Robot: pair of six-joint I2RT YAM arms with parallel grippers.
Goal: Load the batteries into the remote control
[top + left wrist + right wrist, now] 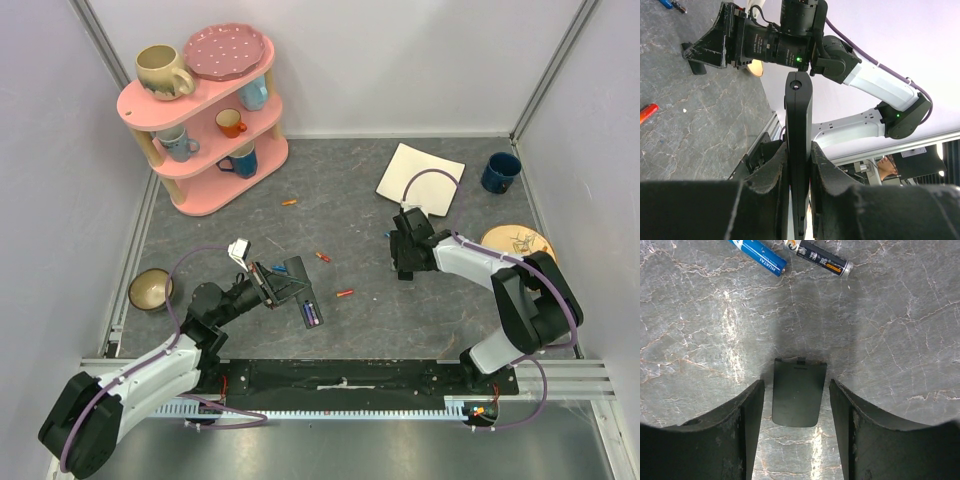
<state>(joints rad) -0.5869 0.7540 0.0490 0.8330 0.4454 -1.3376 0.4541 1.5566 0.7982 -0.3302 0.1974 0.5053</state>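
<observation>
My left gripper is shut on the black remote control, which shows blue and purple batteries in its near end. In the left wrist view the remote control stands edge-on, clamped between the pads. My right gripper is open and low over the table. Its fingers straddle a small dark battery cover lying flat, without touching it. A blue battery and a black battery lie just beyond the cover. Loose orange and red batteries lie at the back, mid-table and nearer.
A pink three-tier shelf with mugs and a plate stands at the back left. A bowl sits at the left edge. A white square plate, a blue mug and a round wooden plate are at the right.
</observation>
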